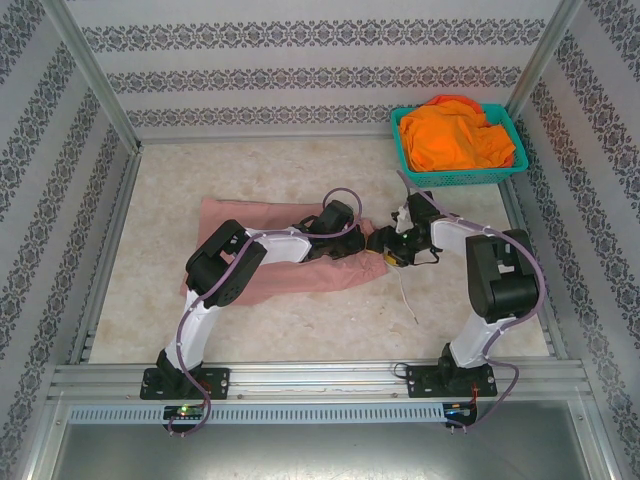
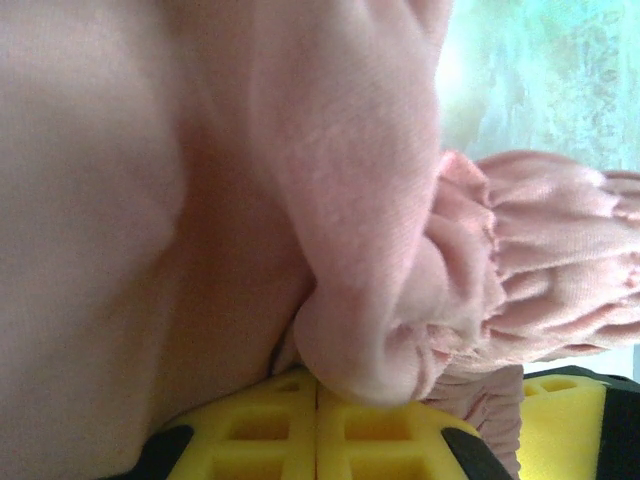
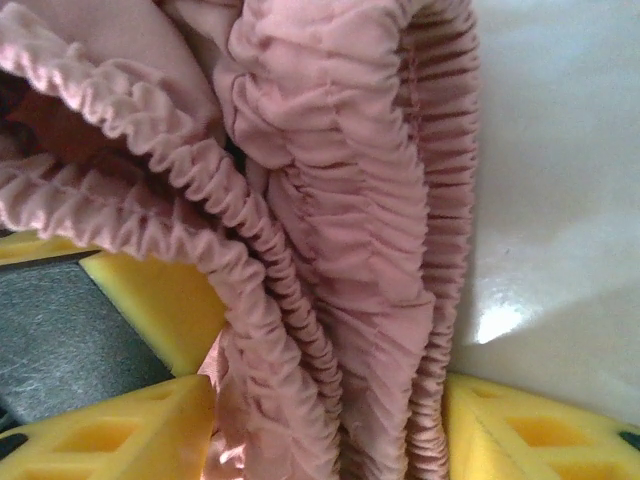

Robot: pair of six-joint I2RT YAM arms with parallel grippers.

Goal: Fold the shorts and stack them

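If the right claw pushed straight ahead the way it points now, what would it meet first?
The gathered waistband of the pink shorts, bunched between the fingers of the right claw. The table probably lies beyond, though depth is unclear.

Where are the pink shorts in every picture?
Top external: the pink shorts lie spread out mid-table, partly under the arms.
Left wrist: left and middle, bunched up close.
Right wrist: left and middle, in deep folds.
Shared landmark: the gathered waistband, in both wrist views.
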